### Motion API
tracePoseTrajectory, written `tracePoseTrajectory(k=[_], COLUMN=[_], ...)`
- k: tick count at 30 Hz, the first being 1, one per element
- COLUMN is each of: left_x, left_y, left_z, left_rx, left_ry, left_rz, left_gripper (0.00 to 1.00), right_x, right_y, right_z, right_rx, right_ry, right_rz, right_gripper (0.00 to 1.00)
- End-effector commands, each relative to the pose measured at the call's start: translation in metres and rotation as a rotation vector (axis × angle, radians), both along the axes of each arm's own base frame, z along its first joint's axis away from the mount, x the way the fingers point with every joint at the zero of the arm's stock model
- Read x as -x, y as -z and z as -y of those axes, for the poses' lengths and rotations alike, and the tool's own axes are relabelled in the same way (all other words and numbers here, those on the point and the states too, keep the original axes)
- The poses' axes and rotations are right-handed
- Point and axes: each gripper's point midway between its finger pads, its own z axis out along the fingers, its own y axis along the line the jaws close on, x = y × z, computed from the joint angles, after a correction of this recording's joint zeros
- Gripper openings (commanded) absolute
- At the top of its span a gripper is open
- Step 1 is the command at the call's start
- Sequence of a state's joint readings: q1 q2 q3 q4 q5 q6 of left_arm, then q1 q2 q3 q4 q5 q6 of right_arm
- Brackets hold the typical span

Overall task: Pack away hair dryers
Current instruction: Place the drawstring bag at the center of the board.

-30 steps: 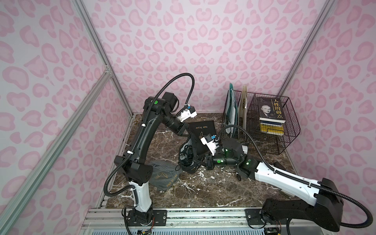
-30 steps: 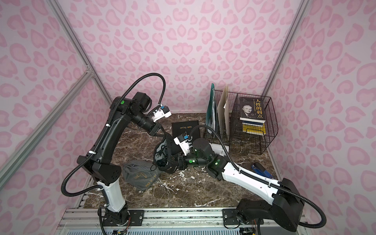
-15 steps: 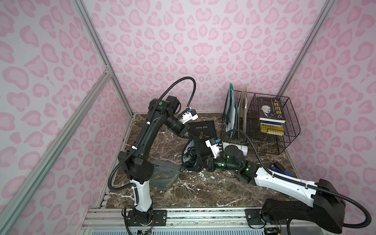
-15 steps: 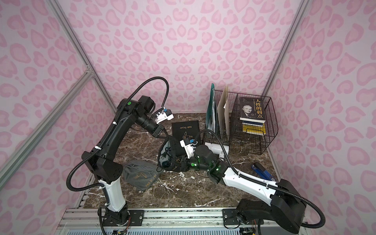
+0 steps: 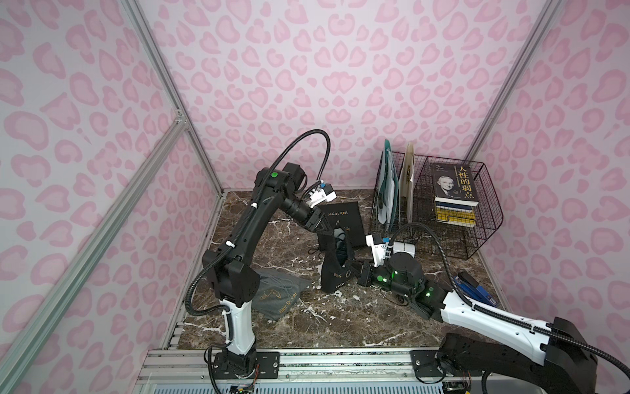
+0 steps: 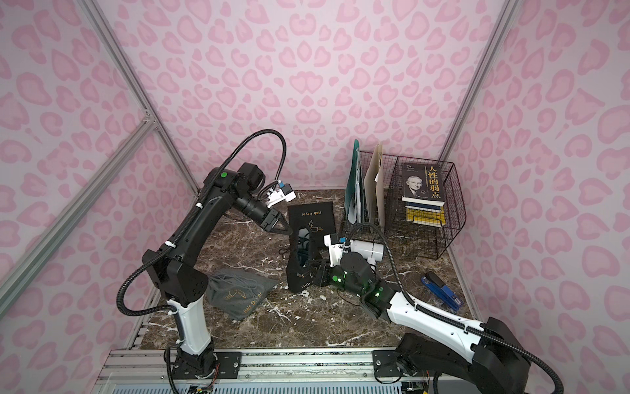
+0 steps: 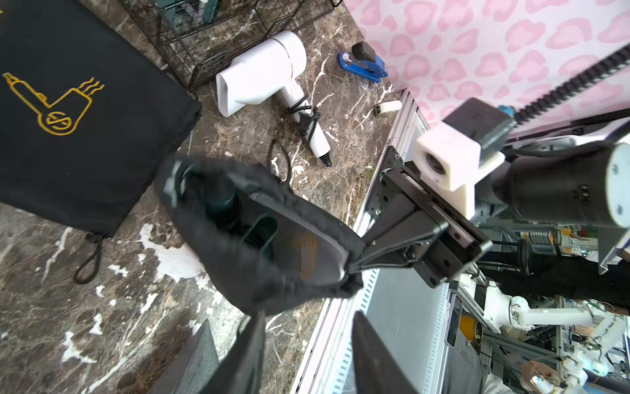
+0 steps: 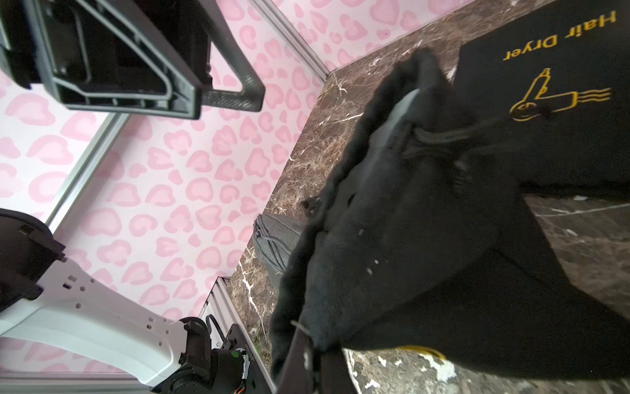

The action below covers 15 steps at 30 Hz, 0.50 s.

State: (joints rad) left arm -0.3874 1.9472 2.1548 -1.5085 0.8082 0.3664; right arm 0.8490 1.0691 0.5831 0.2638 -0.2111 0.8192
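An upright black pouch [image 5: 335,264] [image 6: 301,264] stands mid-table with its mouth gaping. A dark teal hair dryer [image 7: 225,201] sits inside it. My right gripper [image 5: 356,272] [image 6: 316,273] [image 8: 308,358] is shut on the pouch's rim [image 7: 344,273]. My left gripper [image 7: 308,315] [image 5: 322,228] [image 6: 285,230] hovers open at the pouch's top, nothing between its fingers; the rim [image 7: 259,303] lies against one fingertip. A white hair dryer [image 7: 262,71] [image 6: 366,249] lies on the marble beside the wire basket, its cord wound on the handle.
A flat black pouch [image 5: 341,218] [image 8: 562,102] lies behind the held one. A grey pouch [image 5: 276,295] [image 6: 238,293] lies by the left arm's base. The wire basket [image 5: 484,218] with books stands back right. A blue stapler [image 6: 441,293] and a tape roll [image 7: 387,107] lie near the right wall.
My left gripper has opened and let go of the pouch's rim. The right gripper stays shut on the pouch, which now stands more upright.
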Motion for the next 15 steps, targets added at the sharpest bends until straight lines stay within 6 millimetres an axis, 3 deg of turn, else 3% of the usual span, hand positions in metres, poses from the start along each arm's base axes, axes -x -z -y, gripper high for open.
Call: tracePoseTrajectory(k=[1, 8, 15], left_x=[0.004, 0.014, 0.010], left_y=[-0.006, 0.018, 0.021], left_z=[-0.002, -0.023, -0.014], left_rx=[0.009, -0.085, -0.041], left_ry=[0.000, 0.024, 0.054], left_rz=[0.019, 0.130, 0.141], left_gripper=[0.48, 0.50, 0.59], right_x=[-0.003, 0.008, 0.018], right_y=[-0.005, 0.009, 0.023], right_z=[0.007, 0.009, 0.018], right_rx=[-0.031, 0.002, -0.009], right_ry=[0.038, -0.002, -0.004], right_rz=[0.024, 0.011, -0.008], right_gripper=[0.00, 0.00, 0.00])
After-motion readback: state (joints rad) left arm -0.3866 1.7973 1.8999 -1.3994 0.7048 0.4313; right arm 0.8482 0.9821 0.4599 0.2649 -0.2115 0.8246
